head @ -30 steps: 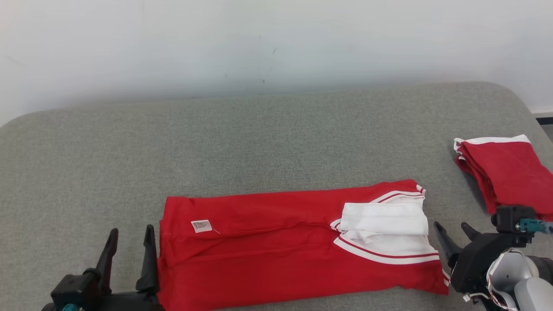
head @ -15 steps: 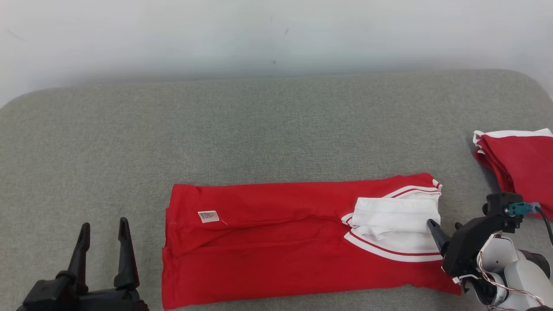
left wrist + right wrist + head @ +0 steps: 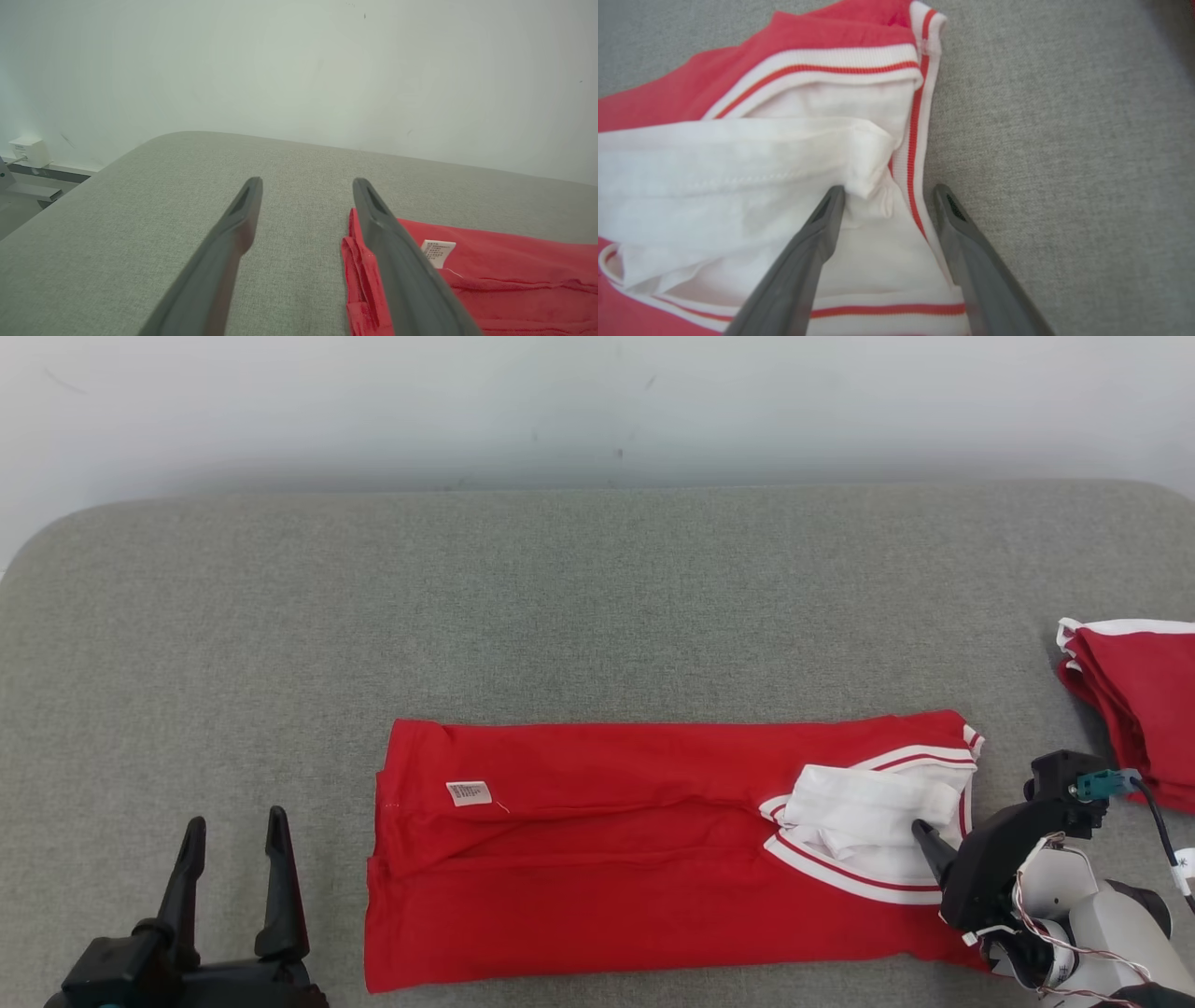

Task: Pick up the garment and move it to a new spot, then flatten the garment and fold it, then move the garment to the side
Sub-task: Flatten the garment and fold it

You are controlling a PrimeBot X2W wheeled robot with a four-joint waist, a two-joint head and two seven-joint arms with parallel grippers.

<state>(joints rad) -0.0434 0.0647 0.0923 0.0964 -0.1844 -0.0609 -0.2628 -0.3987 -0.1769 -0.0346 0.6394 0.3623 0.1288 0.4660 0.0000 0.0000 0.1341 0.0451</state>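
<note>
Grey padded surface point(image 3: 597, 616) against a plain pale wall point(image 3: 597, 401). Red garment point(image 3: 607, 868) lies folded into a long flat strip across the near middle, red-and-white striped trim at its right end, with a white folded part point(image 3: 859, 807) lying on top there. Small white label point(image 3: 469, 792) sits on the garment near the left end; its print is too small to read. A second red piece with a white edge point(image 3: 1139, 700) lies at the far right, well apart from the garment.

Left gripper point(image 3: 236, 818): jaws wide apart, holding nothing, over bare surface just left of the garment's left edge.

Right gripper point(image 3: 888, 188): jaws apart, straddling the striped right edge, one finger over the white fabric, the other over grey surface just beside the trim. Not closed on the cloth; can't tell whether the tips touch it.
</note>
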